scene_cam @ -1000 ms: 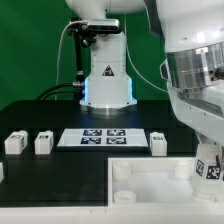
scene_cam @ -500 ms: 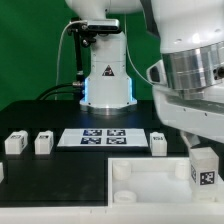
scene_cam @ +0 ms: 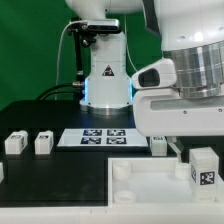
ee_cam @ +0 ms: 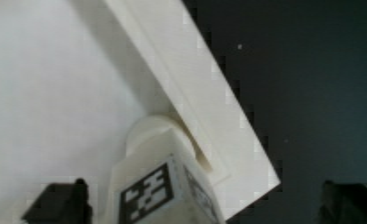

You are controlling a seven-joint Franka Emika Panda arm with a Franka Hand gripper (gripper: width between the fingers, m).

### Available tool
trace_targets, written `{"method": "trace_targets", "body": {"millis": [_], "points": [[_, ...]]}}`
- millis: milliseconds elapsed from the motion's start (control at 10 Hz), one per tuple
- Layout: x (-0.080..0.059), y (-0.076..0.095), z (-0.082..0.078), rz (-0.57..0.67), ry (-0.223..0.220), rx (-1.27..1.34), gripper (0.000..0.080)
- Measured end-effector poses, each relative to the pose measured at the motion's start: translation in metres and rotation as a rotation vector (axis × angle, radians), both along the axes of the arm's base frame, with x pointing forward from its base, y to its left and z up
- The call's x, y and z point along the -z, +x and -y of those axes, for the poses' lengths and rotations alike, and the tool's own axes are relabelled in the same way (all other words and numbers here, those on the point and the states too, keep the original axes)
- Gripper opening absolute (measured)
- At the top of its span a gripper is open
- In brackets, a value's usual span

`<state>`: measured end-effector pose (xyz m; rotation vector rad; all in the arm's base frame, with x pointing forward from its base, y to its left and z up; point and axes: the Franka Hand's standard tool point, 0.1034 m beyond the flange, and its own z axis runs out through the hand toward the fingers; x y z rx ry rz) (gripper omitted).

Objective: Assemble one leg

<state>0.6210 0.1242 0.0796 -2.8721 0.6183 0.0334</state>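
Gripper [ee_cam: 201,203] spread, clear of the leg [scene_cam: 204,167] apparently standing on the white tray [scene_cam: 150,195]; black table [scene_cam: 60,185], green backdrop [scene_cam: 30,50].

We are reading no words or numbers anywhere; we are seeing only black-and-white square tags on the leg [scene_cam: 205,170], the small white blocks and the marker board [scene_cam: 103,137]; the robot base [scene_cam: 108,85] is carrying a small dark label, too blurred to read.

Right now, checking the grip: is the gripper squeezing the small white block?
No: the wrist view shows the gripper with both fingers clear of the block.
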Motion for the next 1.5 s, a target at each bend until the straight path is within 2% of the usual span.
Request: {"method": "trace_targets", "body": {"millis": [200, 300, 500, 600, 700, 900, 1200, 1500], "points": [[-0.003, 0.008, 0.013, 0.052, -0.034, -0.304, 0.0649], [-0.004, 0.01, 0.016, 0.066, -0.038, -0.362, 0.0649], [-0.003, 0.009, 0.014, 0.063, -0.037, -0.352, 0.0391], [-0.003, 0.009, 0.014, 0.061, -0.037, -0.343, 0.0391], [-0.003, 0.009, 0.015, 0.053, -0.037, -0.298, 0.0293], [-0.003, 0.009, 0.016, 0.016, -0.035, -0.1, 0.0293], [-0.002, 0.006, 0.016, -0.018, -0.037, 0.331, 0.0293], [-0.002, -0.002, 0.014, -0.067, 0.02, 0.797, 0.0294]]}}
